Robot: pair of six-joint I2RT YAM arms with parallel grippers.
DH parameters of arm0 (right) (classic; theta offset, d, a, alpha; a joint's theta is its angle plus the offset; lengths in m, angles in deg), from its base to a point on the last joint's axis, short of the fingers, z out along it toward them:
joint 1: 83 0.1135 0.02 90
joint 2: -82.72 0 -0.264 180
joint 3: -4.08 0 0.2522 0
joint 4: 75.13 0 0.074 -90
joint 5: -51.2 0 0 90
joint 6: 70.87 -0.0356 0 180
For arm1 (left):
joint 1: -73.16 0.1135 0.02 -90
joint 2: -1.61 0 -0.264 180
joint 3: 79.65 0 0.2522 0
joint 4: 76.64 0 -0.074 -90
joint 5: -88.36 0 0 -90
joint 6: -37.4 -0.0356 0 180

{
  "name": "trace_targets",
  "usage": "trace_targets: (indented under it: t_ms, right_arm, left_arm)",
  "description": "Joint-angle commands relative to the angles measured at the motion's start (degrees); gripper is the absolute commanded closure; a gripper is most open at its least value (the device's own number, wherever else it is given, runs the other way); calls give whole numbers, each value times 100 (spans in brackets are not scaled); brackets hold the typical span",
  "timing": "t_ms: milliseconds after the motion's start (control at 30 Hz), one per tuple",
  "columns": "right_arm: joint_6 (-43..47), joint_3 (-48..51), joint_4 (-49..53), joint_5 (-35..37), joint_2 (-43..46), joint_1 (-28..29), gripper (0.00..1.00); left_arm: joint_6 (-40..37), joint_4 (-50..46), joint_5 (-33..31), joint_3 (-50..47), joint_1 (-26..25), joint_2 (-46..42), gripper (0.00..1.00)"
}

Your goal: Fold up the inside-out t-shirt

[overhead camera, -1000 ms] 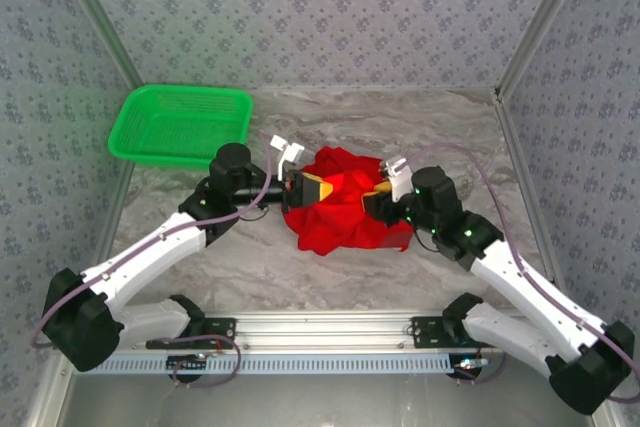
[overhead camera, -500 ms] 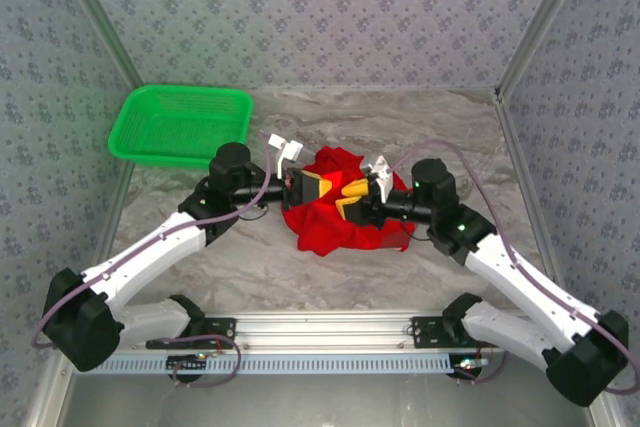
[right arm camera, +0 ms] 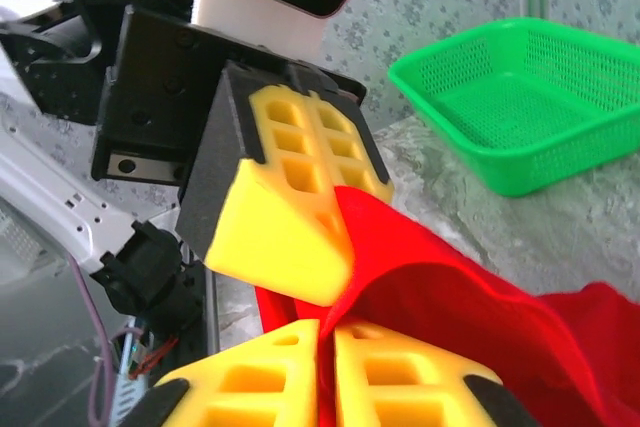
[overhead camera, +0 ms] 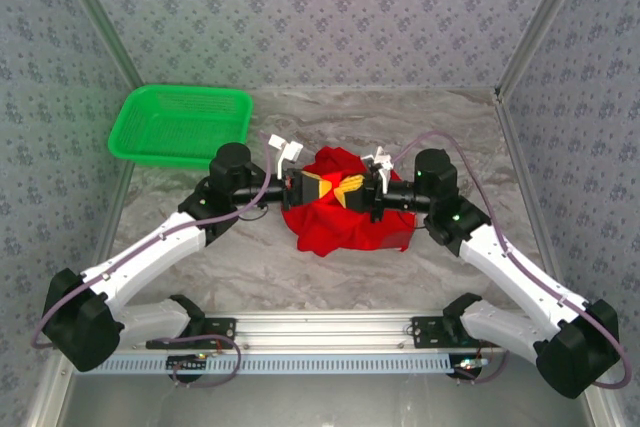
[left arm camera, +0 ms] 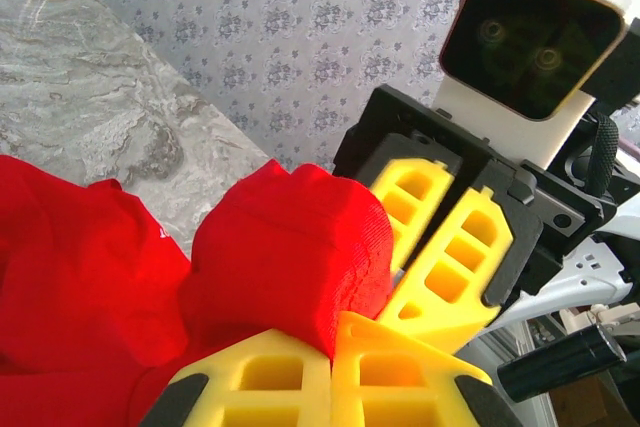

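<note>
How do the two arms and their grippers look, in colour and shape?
The left arm and right arm have white shells, black joints and purple-grey cables. The left gripper and right gripper carry yellow wedge-shaped fingers with rectangular holes.

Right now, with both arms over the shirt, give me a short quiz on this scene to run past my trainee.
1. True or false: the left gripper stands open, clear of the t-shirt.
2. Where is the green basket? A: at the far left of the table; B: at the near right corner; C: under the t-shirt.
3. Fill in: the right gripper is shut on the ____.
Key: 1 false, it is shut on a bunch of the red cloth. 2 A. 3 t-shirt.
</note>
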State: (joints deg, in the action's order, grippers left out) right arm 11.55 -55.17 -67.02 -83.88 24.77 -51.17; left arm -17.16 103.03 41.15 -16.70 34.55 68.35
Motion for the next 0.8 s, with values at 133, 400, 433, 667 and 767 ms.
trace_targets:
  t_ms: [133, 400, 433, 667, 767]
  right_arm:
    - [-341, -129, -137, -234, 187, -121, 100]
    - [-1814, -252, -775, 91, 220, -262, 100]
    - [-2019, -257, -859, 176, 194, -268, 100]
    - [-2515, -464, -693, 880, -51, -107, 100]
    - [-2608, -500, -676, 1018, -135, -57, 100]
  left_arm:
    - [-251, -251, -334, 38, 25, -192, 100]
    - [-1202, -1174, -1465, 23, -76, -356, 51]
    - [-1306, -1282, -1615, 28, -142, -407, 47]
    - [-1914, -1716, -2885, 88, -883, -740, 34]
    - [-1930, -1725, -3329, 95, -1101, -793, 35]
